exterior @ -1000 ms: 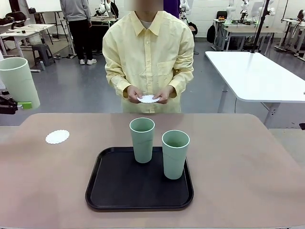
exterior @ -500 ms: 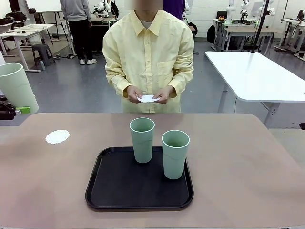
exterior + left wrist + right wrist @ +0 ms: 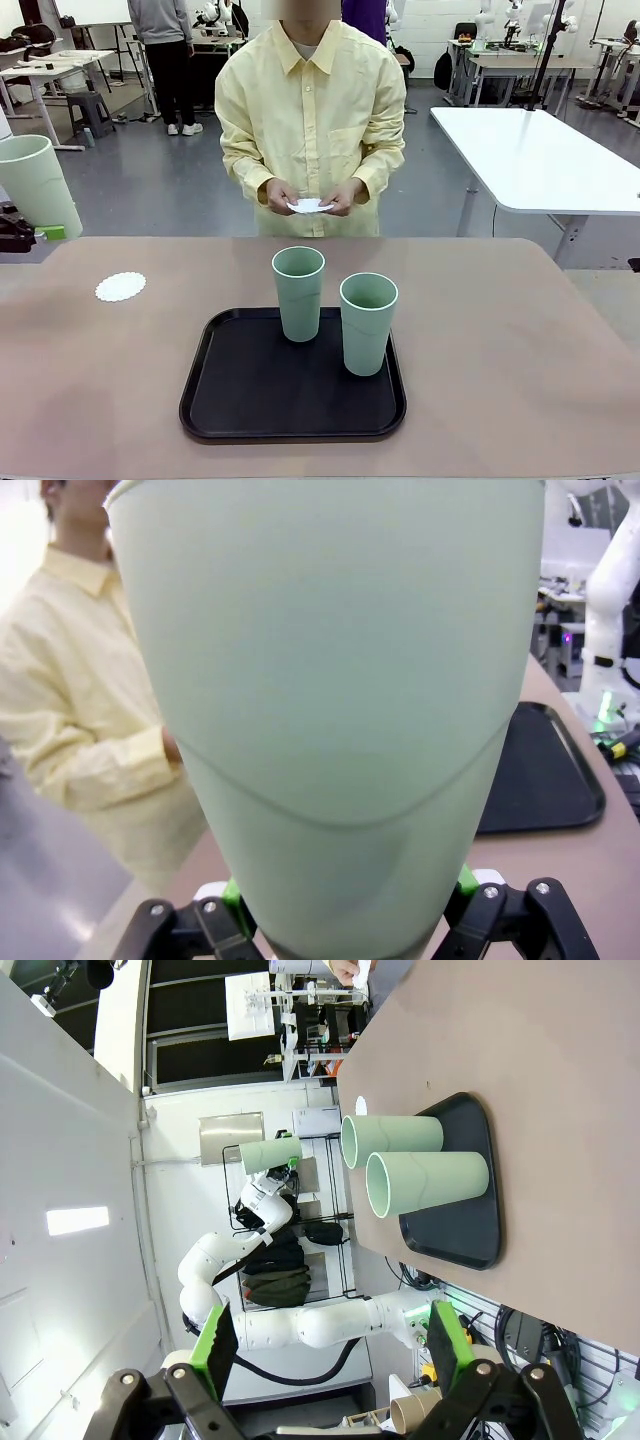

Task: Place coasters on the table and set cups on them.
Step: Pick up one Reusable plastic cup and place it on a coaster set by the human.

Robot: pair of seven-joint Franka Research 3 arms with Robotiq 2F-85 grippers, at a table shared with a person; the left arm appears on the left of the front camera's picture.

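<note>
My left gripper (image 3: 30, 232) at the far left edge is shut on a pale-green cup (image 3: 38, 185), held upright above the tan table (image 3: 520, 330). The same cup (image 3: 330, 710) looms large in the left wrist view, green pads (image 3: 232, 895) pressed on its base. A white coaster (image 3: 120, 287) lies on the table below and to the right of it. Two more cups (image 3: 298, 293) (image 3: 368, 322) stand on the black tray (image 3: 292, 385). The person's hands hold another coaster (image 3: 310, 206) at the far side. My right gripper (image 3: 325, 1345) is open and holds nothing, well off from the tray (image 3: 470, 1230).
A white table (image 3: 540, 155) stands at the back right beyond the tan one. The person in a yellow shirt (image 3: 310, 110) stands at the far edge, centre. Bare tabletop lies on both sides of the tray.
The left gripper has lowered the held cup slightly. The person's hands, the tray and the two cups on it stay as they were.
</note>
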